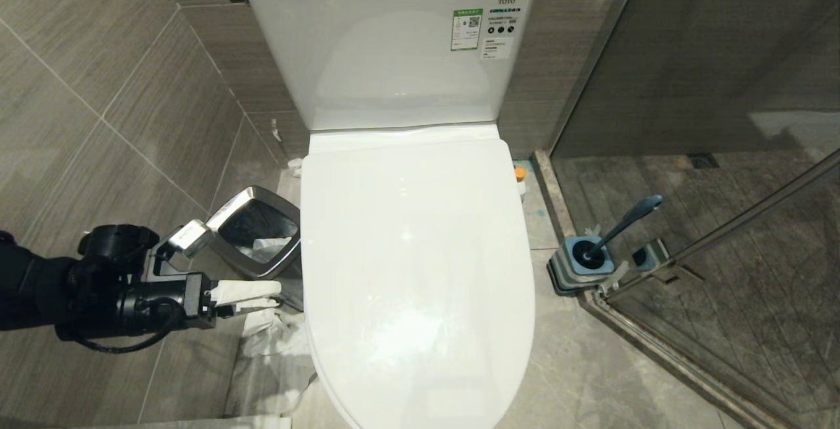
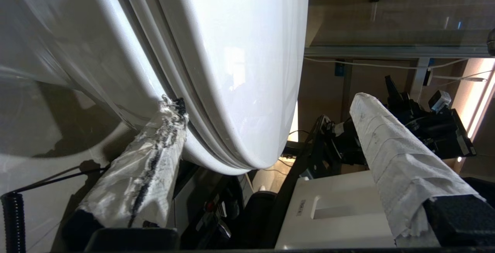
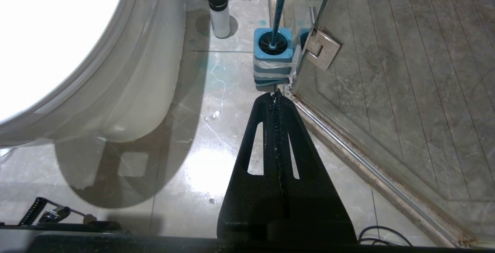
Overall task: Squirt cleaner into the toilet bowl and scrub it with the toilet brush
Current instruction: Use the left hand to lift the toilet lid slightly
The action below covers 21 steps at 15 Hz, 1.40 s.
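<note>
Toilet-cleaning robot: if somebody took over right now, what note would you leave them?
Left gripper: open, at the left edge of the closed toilet lid, holding nothing.
Right gripper: shut, empty, hanging over the floor near the brush holder.
Toilet brush: in its holder right of the toilet, by the shower door.
Cleaner bottle: standing on the floor beside the bowl.
Done: nothing visible.
Left: raise lid, squirt cleaner, scrub.

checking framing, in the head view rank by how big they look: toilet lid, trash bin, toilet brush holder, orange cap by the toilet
1. toilet lid, by far the largest
2. trash bin, partly hidden behind the lid edge
3. toilet brush holder
4. orange cap, only a small dot showing

The bin and the holder sit at different distances, so their order is only as seen.
</note>
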Tool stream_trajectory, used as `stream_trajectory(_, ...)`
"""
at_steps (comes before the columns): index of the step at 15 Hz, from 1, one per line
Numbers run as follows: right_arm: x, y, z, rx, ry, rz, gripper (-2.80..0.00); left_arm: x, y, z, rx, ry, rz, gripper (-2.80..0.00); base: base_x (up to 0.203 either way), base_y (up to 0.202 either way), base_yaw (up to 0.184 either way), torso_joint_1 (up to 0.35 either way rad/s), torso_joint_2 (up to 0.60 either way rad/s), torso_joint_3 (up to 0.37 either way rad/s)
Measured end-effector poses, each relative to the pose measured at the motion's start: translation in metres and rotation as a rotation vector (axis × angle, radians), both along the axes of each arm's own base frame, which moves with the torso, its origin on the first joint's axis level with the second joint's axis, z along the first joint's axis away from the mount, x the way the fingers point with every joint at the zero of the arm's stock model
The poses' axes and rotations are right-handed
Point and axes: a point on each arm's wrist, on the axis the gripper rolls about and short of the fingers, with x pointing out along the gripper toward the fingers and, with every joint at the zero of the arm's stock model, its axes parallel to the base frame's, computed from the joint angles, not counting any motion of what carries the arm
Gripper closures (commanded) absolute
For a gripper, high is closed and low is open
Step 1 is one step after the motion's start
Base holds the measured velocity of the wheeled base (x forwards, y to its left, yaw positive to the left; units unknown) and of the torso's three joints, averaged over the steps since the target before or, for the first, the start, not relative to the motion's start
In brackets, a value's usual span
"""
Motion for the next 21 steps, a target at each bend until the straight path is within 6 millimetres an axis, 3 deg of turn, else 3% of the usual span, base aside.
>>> stream_trajectory(7, 0.0, 0.0, 0.0, 0.0, 0.0, 0.0, 0.0, 0.0, 0.001, 0.006, -0.019, 0.042, 0.019, -2.8, 0.0, 0.0, 0.0, 0.0, 0.0, 0.0)
stream_trajectory(11, 0.0, 0.0, 0.0, 0.0, 0.0, 0.0, 0.0, -0.011, 0.003, 0.006, -0.024, 0.072, 0.037, -2.8, 0.0, 0.0, 0.0, 0.0, 0.0, -0.007)
stream_trajectory(21, 0.0, 0.0, 0.0, 0.0, 0.0, 0.0, 0.0, -0.028, 0.008, 0.016, -0.027, 0.06, 0.067, -2.8, 0.0, 0.0, 0.0, 0.005, 0.0, -0.176)
